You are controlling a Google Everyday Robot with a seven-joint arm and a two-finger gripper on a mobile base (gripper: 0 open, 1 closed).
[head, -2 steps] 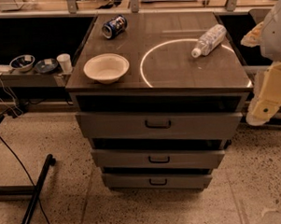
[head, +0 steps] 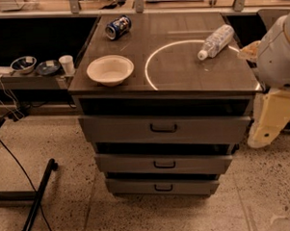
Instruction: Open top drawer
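Note:
The top drawer [head: 165, 128] is the widest grey front of three in the cabinet, with a small black pull handle [head: 163, 129] at its centre. Its front looks pushed in, with a dark gap above it under the tabletop. My gripper [head: 271, 117] hangs at the right edge of the camera view, cream-coloured below the white arm [head: 279, 49]. It is beside the cabinet's right front corner, level with the top drawer and well right of the handle. It touches nothing.
On the cabinet top [head: 182, 77] lie a white bowl [head: 110, 69], a tipped blue can [head: 118, 27] and a lying plastic bottle [head: 215, 41]. Two narrower drawers [head: 164, 164] sit below. A side shelf on the left holds bowls and a cup [head: 66, 64]. A black stand leg [head: 38, 201] lies on the floor.
The arm and gripper at the right have come down a little beside the cabinet. The drawers and the objects on top have not moved.

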